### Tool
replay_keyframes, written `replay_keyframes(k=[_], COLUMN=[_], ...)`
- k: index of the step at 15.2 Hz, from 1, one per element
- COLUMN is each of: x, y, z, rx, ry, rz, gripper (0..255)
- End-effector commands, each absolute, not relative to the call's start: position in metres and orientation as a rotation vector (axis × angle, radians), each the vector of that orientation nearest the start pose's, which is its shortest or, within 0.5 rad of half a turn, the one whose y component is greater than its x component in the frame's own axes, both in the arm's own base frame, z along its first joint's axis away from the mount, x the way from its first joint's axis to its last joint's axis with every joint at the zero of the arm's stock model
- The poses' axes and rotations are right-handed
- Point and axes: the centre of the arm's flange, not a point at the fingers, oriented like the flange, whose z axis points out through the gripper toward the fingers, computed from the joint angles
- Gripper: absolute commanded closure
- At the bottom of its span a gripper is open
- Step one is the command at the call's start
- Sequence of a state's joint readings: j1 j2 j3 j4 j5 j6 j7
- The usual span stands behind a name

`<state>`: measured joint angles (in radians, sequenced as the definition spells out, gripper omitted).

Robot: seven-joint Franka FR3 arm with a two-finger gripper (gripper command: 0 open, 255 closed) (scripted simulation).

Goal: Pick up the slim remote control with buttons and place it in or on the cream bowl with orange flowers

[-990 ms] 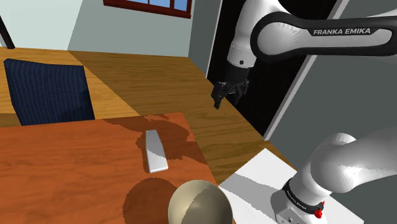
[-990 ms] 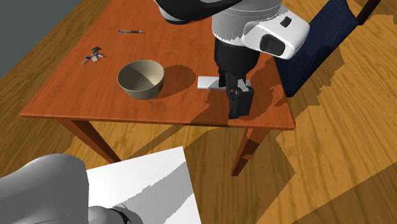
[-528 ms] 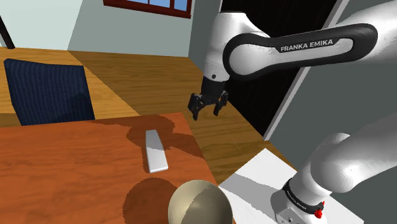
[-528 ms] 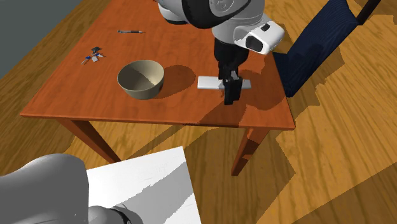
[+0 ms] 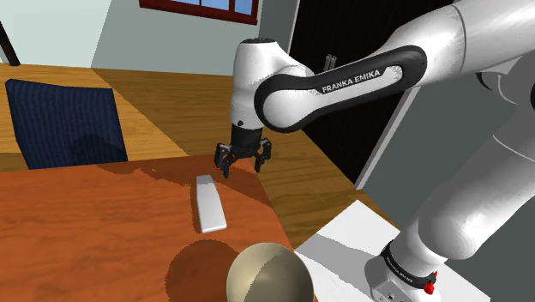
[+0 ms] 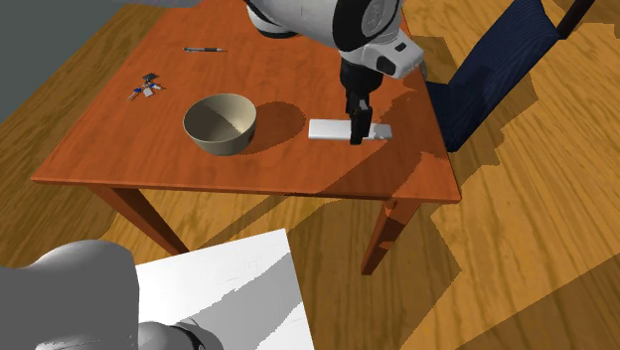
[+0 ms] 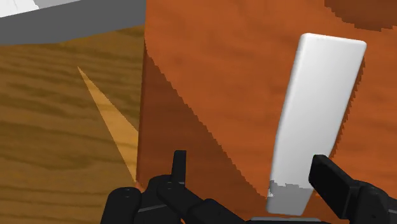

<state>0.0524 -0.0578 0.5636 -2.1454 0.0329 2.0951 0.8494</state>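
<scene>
Your gripper point(image 5: 243, 161) hangs just above the table point(image 5: 94, 232) with its black fingers point(image 7: 179, 167) spread well apart and nothing clasped between them. The slim remote point(image 7: 316, 108), drawn plain white with no buttons visible, lies flat on the reddish-brown tabletop. One short end lies below the fingers, not yet between them, off-centre towards one of them. From the shoulder view, the rest of the remote stretches away from beneath the gripper toward the bowl point(image 5: 267, 274). The bowl is a plain cream colour and sits upright on the same table, apart from the remote's other end. Just beside the gripper runs the table's edge, with wood floor point(image 7: 57, 121) below it. Past the bowl, well away from the gripper, a pen point(image 6: 204, 49) and a small cluster of objects point(image 6: 147, 88) lie on the tabletop. On the gripper's opposite side, away from the bowl, stands a dark blue chair point(image 6: 497, 70). The white stand point(image 5: 343, 244) sits near the bowl's corner of the table.
</scene>
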Motion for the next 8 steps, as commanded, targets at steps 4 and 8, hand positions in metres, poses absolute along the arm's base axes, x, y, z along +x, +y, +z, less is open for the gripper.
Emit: replay_keyframes(k=[4, 8], x=[0.454, 0.472], y=[0.360, 0.391], z=[0.389, 0.367], rx=[-3.111, -3.106], ry=[0.468, 0.512], rz=[0.008, 0.014], gripper=[0, 0])
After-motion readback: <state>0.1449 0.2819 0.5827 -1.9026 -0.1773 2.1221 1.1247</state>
